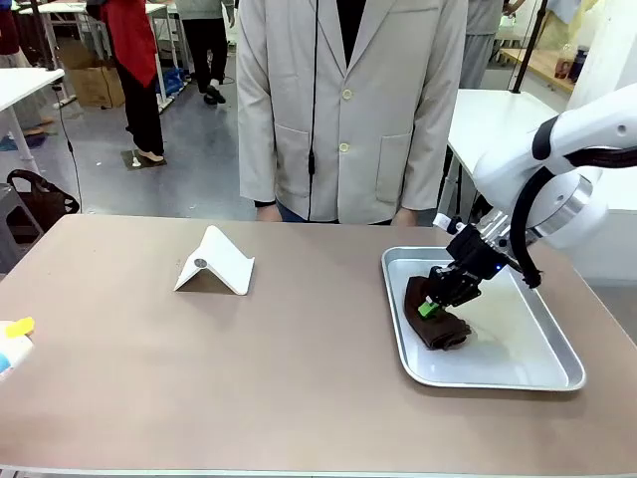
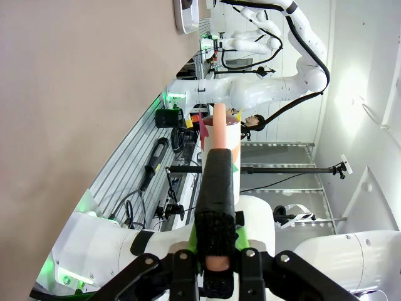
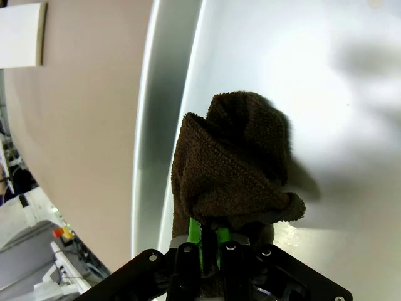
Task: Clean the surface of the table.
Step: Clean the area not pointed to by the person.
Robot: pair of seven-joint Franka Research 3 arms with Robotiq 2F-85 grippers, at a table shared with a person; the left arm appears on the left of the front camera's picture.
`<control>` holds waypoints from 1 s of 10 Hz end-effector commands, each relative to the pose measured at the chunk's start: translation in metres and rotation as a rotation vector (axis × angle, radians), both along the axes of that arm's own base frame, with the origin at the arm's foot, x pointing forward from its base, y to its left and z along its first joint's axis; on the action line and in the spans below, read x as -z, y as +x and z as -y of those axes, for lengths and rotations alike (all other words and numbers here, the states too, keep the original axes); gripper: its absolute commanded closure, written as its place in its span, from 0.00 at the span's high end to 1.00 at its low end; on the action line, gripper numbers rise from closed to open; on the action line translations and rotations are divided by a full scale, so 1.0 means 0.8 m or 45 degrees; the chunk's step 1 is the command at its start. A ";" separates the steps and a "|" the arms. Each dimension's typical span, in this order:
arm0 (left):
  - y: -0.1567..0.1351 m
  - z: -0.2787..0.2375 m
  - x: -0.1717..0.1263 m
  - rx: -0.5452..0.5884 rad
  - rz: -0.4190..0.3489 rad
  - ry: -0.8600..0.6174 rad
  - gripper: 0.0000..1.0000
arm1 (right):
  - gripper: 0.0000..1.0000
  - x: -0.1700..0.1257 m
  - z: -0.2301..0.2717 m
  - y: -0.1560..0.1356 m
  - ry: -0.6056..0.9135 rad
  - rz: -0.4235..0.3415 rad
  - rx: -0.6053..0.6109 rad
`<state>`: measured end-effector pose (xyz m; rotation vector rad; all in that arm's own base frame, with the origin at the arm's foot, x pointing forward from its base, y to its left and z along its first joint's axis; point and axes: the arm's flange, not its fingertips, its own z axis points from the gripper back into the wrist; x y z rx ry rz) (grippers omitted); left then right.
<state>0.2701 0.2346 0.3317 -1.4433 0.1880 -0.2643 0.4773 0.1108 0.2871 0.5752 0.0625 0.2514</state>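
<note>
Over the right tray point(image 1: 488, 384), right gripper point(image 1: 429, 307) pinches the brown cloth point(image 1: 445, 334) by one fold, which could slip free on lifting.

The table point(image 1: 199, 388) is plain matte taupe-brown with a pale edge. The tray point(image 1: 557, 376) on it is bright silver, unpatterned. The cloth point(image 1: 441, 329) pinched in my right gripper point(image 1: 430, 307) is dark brown with a looped terry nap. That gripper is black with vivid green pads, on a white arm with black cabling. The folded stand point(image 1: 215, 265) is white with one small grey dot. The person's coat point(image 1: 348, 110) is pale greyish beige with cream buttons. At my left gripper point(image 2: 217, 235), green pads flank a black bar point(image 2: 217, 182), smooth above and rough-textured below, with peach-pink at its top and foot.
</note>
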 end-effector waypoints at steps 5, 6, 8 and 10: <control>0.000 -0.002 -0.007 -0.018 0.005 -0.031 0.22 | 0.10 0.001 0.083 -0.003 0.098 0.044 0.203; 0.000 -0.002 -0.007 -0.018 0.005 -0.031 0.22 | 0.10 -0.007 0.105 -0.004 0.100 0.058 0.246; 0.000 -0.002 -0.007 -0.018 0.005 -0.031 0.22 | 0.10 -0.019 0.143 -0.007 0.141 0.083 0.323; 0.000 -0.002 -0.007 -0.018 0.005 -0.031 0.22 | 0.10 -0.028 0.175 -0.007 0.224 0.094 0.392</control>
